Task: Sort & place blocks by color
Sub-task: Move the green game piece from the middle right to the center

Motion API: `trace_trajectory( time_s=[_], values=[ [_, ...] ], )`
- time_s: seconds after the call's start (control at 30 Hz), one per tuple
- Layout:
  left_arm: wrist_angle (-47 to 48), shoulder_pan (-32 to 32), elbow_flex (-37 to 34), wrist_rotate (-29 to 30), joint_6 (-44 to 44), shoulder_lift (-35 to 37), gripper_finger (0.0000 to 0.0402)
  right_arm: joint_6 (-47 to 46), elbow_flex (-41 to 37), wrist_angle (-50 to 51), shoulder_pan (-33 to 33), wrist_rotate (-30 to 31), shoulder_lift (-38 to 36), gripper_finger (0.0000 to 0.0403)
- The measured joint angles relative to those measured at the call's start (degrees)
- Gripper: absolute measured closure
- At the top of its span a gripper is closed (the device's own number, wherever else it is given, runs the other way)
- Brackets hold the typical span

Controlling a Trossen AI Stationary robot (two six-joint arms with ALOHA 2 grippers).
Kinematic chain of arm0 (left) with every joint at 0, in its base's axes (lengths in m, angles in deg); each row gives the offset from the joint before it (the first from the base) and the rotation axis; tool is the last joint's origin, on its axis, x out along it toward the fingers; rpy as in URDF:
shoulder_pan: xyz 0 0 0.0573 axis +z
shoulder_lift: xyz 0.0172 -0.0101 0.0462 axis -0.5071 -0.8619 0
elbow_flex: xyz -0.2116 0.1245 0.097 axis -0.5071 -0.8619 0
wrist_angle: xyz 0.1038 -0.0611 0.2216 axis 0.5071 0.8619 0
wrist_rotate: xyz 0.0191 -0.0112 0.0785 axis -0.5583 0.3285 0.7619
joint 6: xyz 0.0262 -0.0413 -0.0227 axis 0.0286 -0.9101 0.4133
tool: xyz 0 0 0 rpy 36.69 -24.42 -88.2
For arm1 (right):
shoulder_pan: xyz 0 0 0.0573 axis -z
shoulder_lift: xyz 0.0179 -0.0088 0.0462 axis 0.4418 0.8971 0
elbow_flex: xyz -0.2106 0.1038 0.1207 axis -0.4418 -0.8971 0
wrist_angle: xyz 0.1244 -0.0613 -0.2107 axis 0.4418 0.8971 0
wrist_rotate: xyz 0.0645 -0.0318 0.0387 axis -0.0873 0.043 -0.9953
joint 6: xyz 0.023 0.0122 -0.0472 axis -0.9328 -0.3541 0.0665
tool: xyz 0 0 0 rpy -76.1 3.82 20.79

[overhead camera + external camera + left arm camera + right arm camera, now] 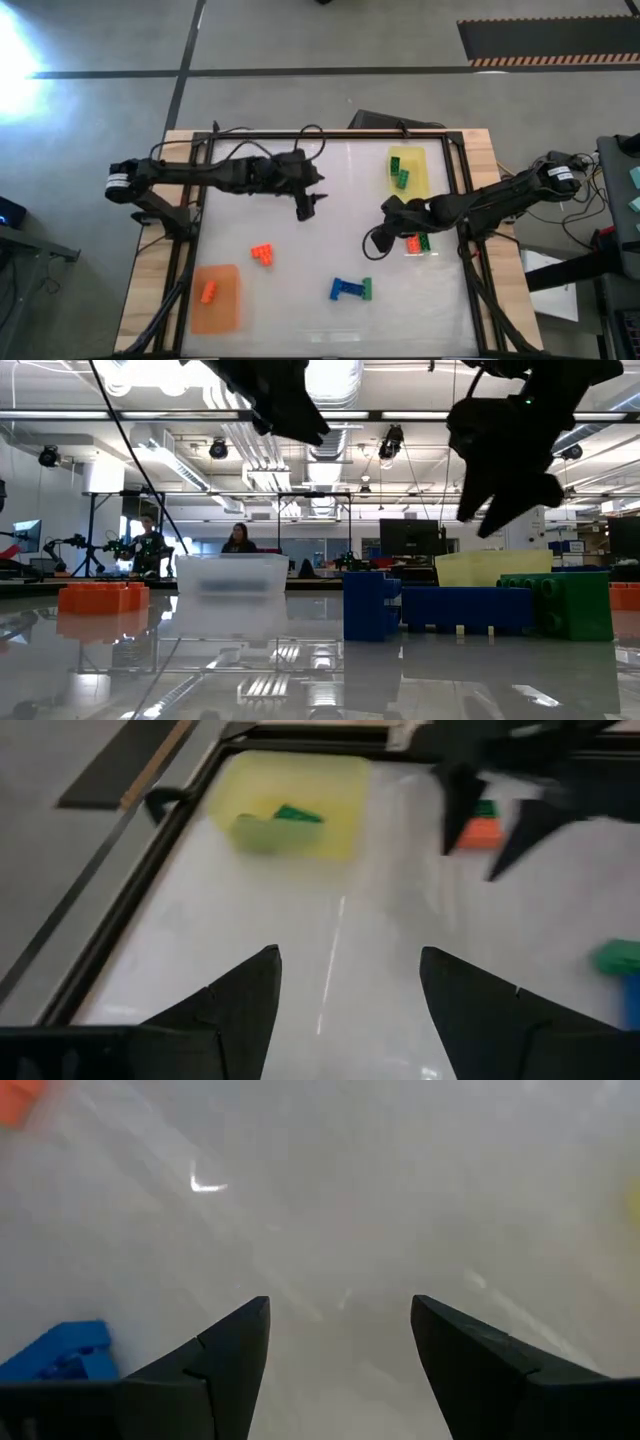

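My left gripper (309, 208) hangs open and empty over the middle of the table's far half; its wrist view (348, 955) shows bare table between the fingers. My right gripper (373, 240) is open and empty right of centre, above the table (340, 1302). Green blocks (400, 172) lie in the yellow tray (420, 180) at the far right. One orange block (210, 292) lies on the orange mat (222, 310) at the near left. Loose orange blocks (263, 254) lie left of centre. A joined blue and green block (350, 290) lies near the front. An orange and a green block (417, 242) lie beside my right arm.
A black frame (190, 230) borders the white work surface. In the low view a clear tray (232, 575) stands behind the blocks, and people sit far off in the room. Bare surface lies between the two grippers and along the near edge.
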Motion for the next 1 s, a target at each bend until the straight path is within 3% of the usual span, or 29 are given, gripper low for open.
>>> trace_trajectory(
  time_s=[0.23,0.47,1.0],
  values=[
    [-3.8,-6.1,-6.0,0.1,1.2,6.4,0.0178,-14.4,0.0,8.9,-3.8,-2.7,0.0,0.0183],
    [-12.9,-8.6,-12.9,0.2,1.1,13.6,0.0178,-23.1,0.0,16.8,-5.8,-6.8,0.0,0.0195],
    [-21.2,-8.5,-20.3,0.2,0.7,21.0,0.0178,-25.2,0.0,23.5,-6.1,-14.4,9.2,0.0197]
  ],
)
